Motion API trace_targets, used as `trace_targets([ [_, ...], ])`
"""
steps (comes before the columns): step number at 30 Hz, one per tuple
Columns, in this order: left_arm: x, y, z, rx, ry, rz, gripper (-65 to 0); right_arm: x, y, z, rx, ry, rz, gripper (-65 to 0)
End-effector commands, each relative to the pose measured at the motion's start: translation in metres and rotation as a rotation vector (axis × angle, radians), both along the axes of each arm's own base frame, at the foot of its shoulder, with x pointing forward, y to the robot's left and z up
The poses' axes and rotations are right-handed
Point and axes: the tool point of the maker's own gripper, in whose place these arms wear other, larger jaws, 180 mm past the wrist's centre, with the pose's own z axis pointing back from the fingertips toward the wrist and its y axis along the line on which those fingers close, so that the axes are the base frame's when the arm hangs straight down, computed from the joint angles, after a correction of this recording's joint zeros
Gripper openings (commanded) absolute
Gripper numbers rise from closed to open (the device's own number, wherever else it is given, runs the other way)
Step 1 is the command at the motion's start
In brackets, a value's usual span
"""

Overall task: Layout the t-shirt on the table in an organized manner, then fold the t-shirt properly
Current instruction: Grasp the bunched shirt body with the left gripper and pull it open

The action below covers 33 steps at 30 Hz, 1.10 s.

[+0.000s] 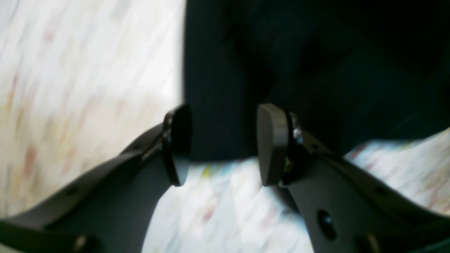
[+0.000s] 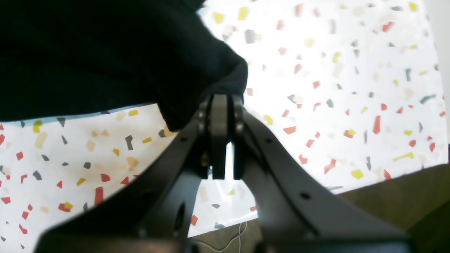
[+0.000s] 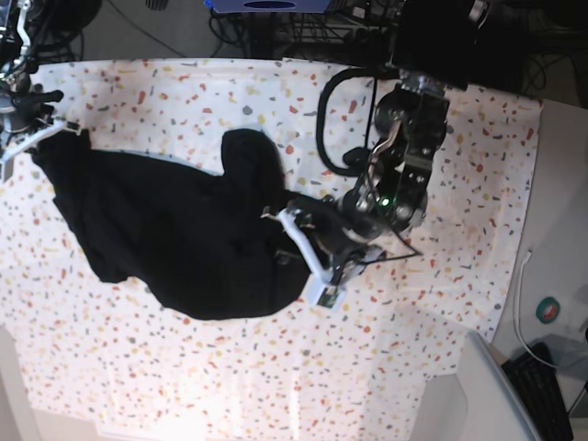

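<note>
Base view — t-shirt (image 3: 175, 234) (black) crumpled on table (image 3: 386, 349).

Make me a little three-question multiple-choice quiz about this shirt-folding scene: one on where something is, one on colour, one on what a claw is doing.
1. Where does the t-shirt lie on the table in the base view?
A. left half
B. far right edge
C. on the floor

2. What colour is the shirt, as far as it shows?
A. white
B. black
C. red

3. How does the right gripper stand?
A. wide open over bare table
B. out of sight
C. shut on the shirt's edge

Answers: 1 A, the cloth spreads left of centre. 2 B, every view shows dark fabric. 3 C, its fingers pinch the cloth; the left gripper is open.
</note>
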Motion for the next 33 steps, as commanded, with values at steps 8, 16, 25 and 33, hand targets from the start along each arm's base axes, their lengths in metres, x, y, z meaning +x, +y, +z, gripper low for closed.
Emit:
trace_targets([
  [8, 0.029, -0.028, -0.023, -0.054, 0.166, -0.138, -36.0, 0.007, 0.000, 0.008, -0.018, -0.034, 0.014, -65.0],
  [16, 0.022, -0.030, -0.050, -0.039, 0.266, -0.155, -36.0, 0.007, 0.000, 0.008, -0.018, -0.034, 0.014, -65.0],
  [25, 0.000, -0.048, -0.065, 0.000, 0.306, -0.312, -36.0, 0.007, -0.001, 0.009, -0.018, -0.035, 0.013, -65.0],
  [33, -0.008, -0.049, -0.069, 0.000, 0.310, -0.330, -36.4, 0.007, -0.001, 0.009, -0.018, -0.035, 0.013, -65.0],
])
